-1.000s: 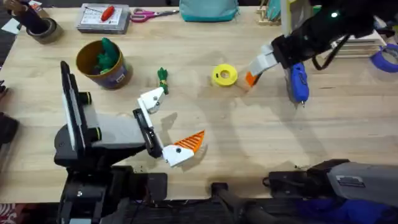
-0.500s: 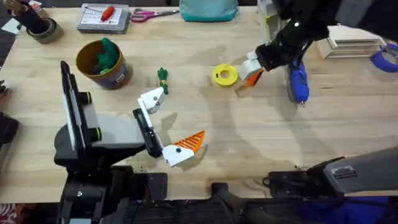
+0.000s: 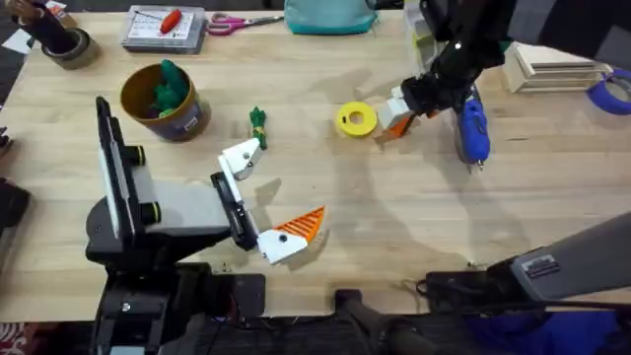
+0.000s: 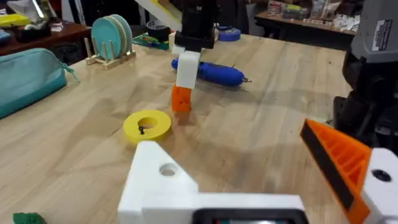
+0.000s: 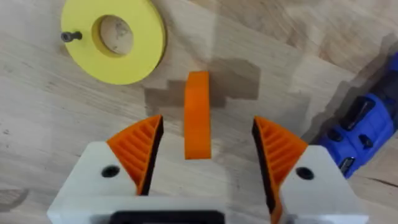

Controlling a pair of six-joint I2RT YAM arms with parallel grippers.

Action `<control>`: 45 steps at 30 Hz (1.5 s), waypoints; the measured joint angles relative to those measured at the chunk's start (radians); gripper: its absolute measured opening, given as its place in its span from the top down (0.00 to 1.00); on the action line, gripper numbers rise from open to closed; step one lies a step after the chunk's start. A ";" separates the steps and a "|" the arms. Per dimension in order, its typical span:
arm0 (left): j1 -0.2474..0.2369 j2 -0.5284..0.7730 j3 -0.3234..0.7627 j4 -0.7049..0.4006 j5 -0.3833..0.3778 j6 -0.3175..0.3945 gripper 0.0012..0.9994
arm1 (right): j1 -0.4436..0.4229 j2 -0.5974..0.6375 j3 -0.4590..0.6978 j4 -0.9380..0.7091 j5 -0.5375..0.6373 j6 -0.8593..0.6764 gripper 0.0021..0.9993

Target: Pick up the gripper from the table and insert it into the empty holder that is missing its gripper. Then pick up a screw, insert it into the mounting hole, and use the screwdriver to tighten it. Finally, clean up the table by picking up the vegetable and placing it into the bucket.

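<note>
I have the right end effector (image 5: 202,155) released and straddling the loose orange gripper (image 5: 198,115), which lies on the desk (image 3: 394,212) at the yellow ring's (image 3: 356,119) three o'clock, so its ribbed pads can close squarely.

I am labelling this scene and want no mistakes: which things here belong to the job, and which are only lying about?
For the job:
- loose orange finger
- right gripper, open around it
- left gripper, one finger missing
- blue screwdriver
- screw on yellow ring
- green vegetable
- yellow can

Lying about:
- scissors
- teal pouch
- tape roll
</note>
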 joint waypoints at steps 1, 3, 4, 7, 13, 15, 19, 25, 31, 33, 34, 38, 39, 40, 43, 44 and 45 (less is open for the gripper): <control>0.000 0.000 0.000 0.000 0.000 0.000 0.01 | -0.002 0.000 0.000 0.000 -0.001 0.000 0.14; 0.000 0.000 0.000 0.000 0.000 0.000 0.01 | -0.005 0.000 0.000 0.001 -0.001 0.003 0.15; 0.000 0.000 0.000 0.000 0.000 0.000 0.01 | -0.005 0.000 0.000 0.002 -0.002 0.003 0.15; 0.000 0.000 0.000 0.000 0.000 0.000 0.01 | -0.005 0.000 0.000 0.012 -0.005 0.003 0.15; 0.000 0.000 0.000 0.000 0.000 0.000 0.01 | -0.005 0.000 0.000 0.027 -0.008 0.003 0.22; 0.000 0.000 0.000 0.000 0.000 0.000 0.01 | -0.005 0.000 0.000 0.027 -0.008 0.003 0.26; 0.000 0.000 0.000 0.000 0.000 0.000 0.01 | -0.005 0.000 0.000 0.027 -0.009 0.003 0.63; 0.000 0.000 0.000 0.000 0.000 0.000 0.01 | -0.005 0.000 0.000 0.030 -0.011 0.006 0.99; 0.000 0.000 0.000 0.000 0.000 0.000 0.01 | -0.005 0.000 0.000 0.028 -0.011 0.006 0.99; 0.000 0.000 0.000 0.000 0.000 0.000 0.01 | -0.005 -0.001 0.000 0.021 -0.011 0.006 0.99; 0.000 0.000 0.000 0.000 0.000 0.000 0.01 | -0.005 -0.002 0.002 0.009 -0.011 0.006 0.99; 0.000 0.000 0.000 0.000 0.000 0.000 0.01 | -0.005 -0.017 0.024 -0.054 -0.012 0.006 0.99; 0.000 0.000 0.000 0.000 0.000 0.000 0.01 | -0.005 -0.024 0.037 -0.068 -0.012 0.006 0.99; 0.000 0.000 0.000 0.000 0.000 0.000 0.01 | -0.005 -0.036 0.055 -0.081 -0.012 0.006 0.99; 0.000 0.000 0.000 0.000 0.000 0.000 0.01 | -0.005 -0.089 0.103 -0.106 -0.012 0.006 0.99; 0.000 0.000 0.000 0.000 0.000 0.000 0.01 | -0.005 -0.110 0.114 -0.106 -0.012 0.007 0.99; 0.000 0.000 0.000 0.000 0.000 0.000 0.01 | -0.005 -0.136 0.123 -0.106 -0.012 0.007 0.99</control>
